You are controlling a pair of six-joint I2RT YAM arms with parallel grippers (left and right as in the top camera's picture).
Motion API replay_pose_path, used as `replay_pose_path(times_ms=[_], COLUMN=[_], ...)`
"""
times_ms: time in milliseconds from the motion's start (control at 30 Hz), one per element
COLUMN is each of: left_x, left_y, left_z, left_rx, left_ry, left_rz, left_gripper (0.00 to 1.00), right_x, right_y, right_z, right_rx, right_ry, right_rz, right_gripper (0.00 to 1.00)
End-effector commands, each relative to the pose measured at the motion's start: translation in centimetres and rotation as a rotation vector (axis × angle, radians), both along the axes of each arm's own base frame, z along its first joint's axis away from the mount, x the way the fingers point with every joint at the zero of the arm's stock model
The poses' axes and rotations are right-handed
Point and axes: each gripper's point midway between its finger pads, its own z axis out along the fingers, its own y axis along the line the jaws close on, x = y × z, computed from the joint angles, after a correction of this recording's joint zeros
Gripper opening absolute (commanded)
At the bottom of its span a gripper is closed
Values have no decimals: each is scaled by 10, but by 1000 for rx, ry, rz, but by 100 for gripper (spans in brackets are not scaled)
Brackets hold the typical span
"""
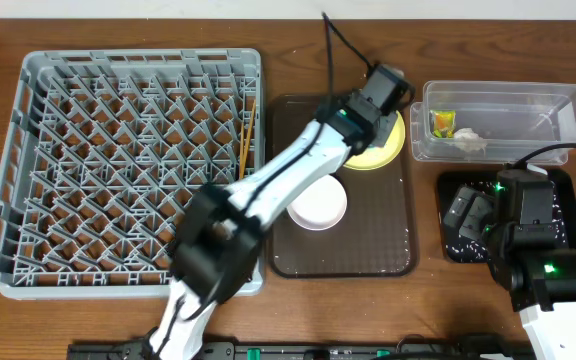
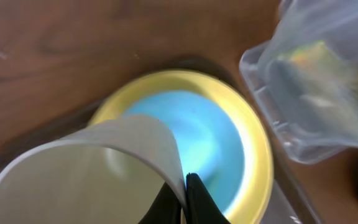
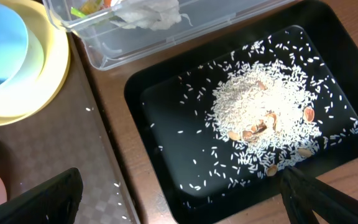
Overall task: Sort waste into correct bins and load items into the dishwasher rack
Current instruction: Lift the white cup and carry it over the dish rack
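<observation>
Left wrist: your left end effector [image 2: 184, 202] clamps the cup [image 2: 86, 174] by its rim; next, lift it across to the rack [image 1: 118, 170].

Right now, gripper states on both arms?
Left gripper: shut, fingers pinching the rim of the white cup.
Right gripper: open, empty, above the black tray.

Table [image 1: 148, 25]: rack [image 1: 138, 58], brown tray [image 1: 368, 240], tub [image 1: 528, 105], black tray [image 3: 160, 143]

Blurred: clear tub [image 2: 316, 93]; cropped at bottom: white cup [image 2: 73, 180].
</observation>
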Motion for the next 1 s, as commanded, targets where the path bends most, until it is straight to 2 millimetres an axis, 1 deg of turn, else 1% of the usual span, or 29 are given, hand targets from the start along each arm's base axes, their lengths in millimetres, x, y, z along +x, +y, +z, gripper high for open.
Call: replay_pose_path(times_ms=[0,133,200,300,400,467,567,733,800,833,900,967], left_x=[-2,-17,-20,-17,-9,-5,3,16,23,28,34,39], left_y=[33,74,94,129,166,183,203,223,232,237,245,252], left_z=[93,136,150,162,163,163,153,124,109,96,77,63], left_rx=[-110,-219,-321,-519,-721,-833,-983,-1199,-1249,-1263,-1279,-1290], left_ry=[-96,-35,27,160,303,371,475,653,697,719,748,761], left_rz=[67,47,40,33,27,-12,-59,-121,-110,-86,-47,-21], left_gripper=[6,6,6,6,6,6,6,6,6,6,6,6], right_x=[0,0,0,0,0,0,0,0,0,0,0,0], right_y=[-3,-3,-3,-3,-3,-3,-3,-3,-3,-3,-3,-3], right_z=[2,2,2,2,2,2,2,2,2,2,2,2], right_rx=[-16,-16,-16,-16,-16,-16,-16,-16,-16,-16,-16,-16], right_ry=[-3,-3,-3,-3,-3,-3,-3,-3,-3,-3,-3,-3], right_rz=[-6,-6,-6,-6,-6,-6,-6,-6,-6,-6,-6,-6], right_gripper=[99,99,99,99,99,99,99,99,99,99,99,99])
